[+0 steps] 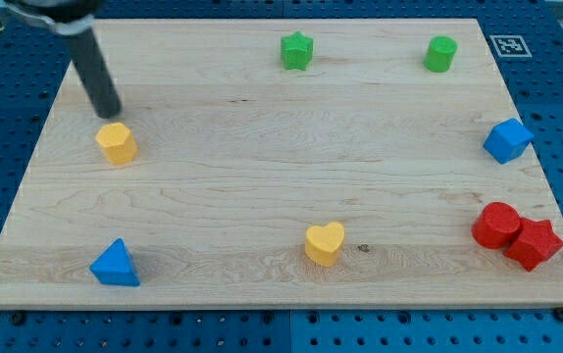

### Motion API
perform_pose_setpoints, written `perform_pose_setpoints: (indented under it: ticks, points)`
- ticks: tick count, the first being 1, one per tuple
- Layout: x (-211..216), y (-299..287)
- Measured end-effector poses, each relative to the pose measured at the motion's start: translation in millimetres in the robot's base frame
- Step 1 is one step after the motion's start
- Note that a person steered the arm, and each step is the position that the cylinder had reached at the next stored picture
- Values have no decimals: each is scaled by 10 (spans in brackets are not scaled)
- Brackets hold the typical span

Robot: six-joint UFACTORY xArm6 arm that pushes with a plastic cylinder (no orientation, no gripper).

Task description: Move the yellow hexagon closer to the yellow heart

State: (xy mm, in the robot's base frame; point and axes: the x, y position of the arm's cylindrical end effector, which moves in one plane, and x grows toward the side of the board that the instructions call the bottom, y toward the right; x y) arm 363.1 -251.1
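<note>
Progress entry. The small yellow hexagon block [117, 143] sits in the left part of the frame, a little above mid-height, on the pale wooden board [262, 176]. The yellow heart-shaped block [325, 242] lies at lower centre. The two are well apart, so the closing of that gap looks essentially not begun.

My tip [111, 111], the lower end of the dark rod, stands just beside the hexagon at its upper-left edge; whether it touches the block cannot be told. The arm carries no pincer, only this rod, so nothing is held and there is no opening to report.

Judgement: the tip is on the side of the hexagon away from the heart, a fair place to start a push toward lower right. All of the travel remains.

Other blocks lie off the direct line:
- blue triangular block [116, 265], lower left
- green star [297, 50] and green cylinder [440, 54], top
- blue cube-like block [507, 140], right
- red cylinder [496, 225] touching red star [534, 243], lower right
</note>
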Motion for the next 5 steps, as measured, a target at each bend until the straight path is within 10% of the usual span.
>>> perform_pose_setpoints:
  ticks: [2, 5]
  points:
    - [406, -239]
    - [1117, 2089]
